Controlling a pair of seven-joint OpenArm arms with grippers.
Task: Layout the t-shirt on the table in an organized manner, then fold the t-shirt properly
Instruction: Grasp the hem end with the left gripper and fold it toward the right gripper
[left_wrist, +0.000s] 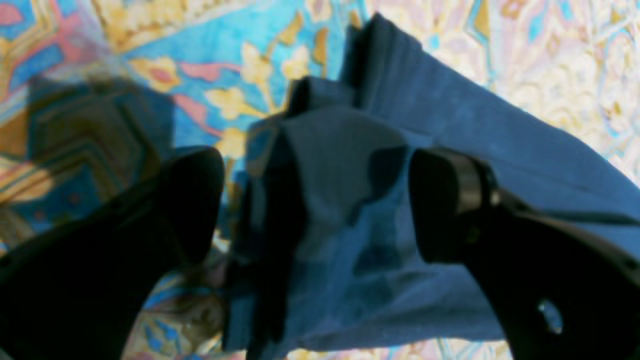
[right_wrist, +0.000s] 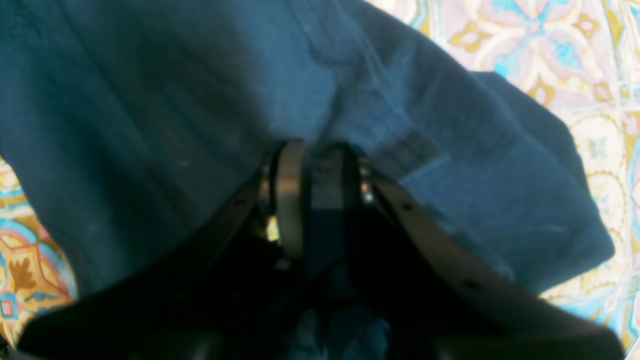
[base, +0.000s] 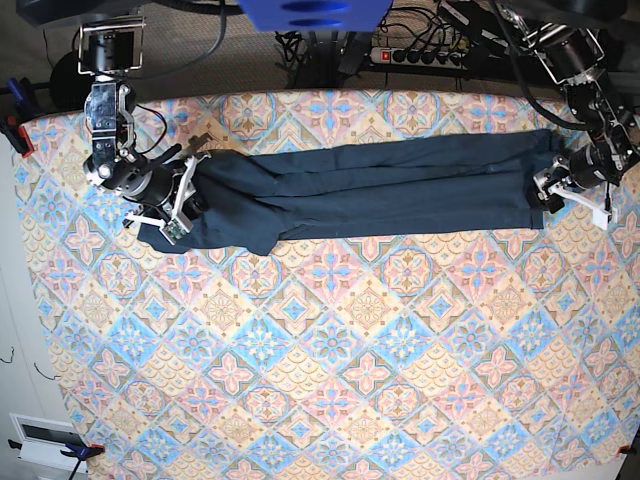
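While the dark navy cotton t-shirt (base: 370, 185) lies stretched along the pastel diamond-tiled table (base: 330, 380), right gripper (right_wrist: 312, 175) pinching its cloth, left gripper (left_wrist: 315, 200) spread wide over the bunched end, a detail only the wrist views reveal.

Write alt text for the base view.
A dark navy blue cotton t-shirt lies stretched in a long band across a table covered in pastel diamond tiles. The right gripper pinches one end; the open left gripper sits at the other.
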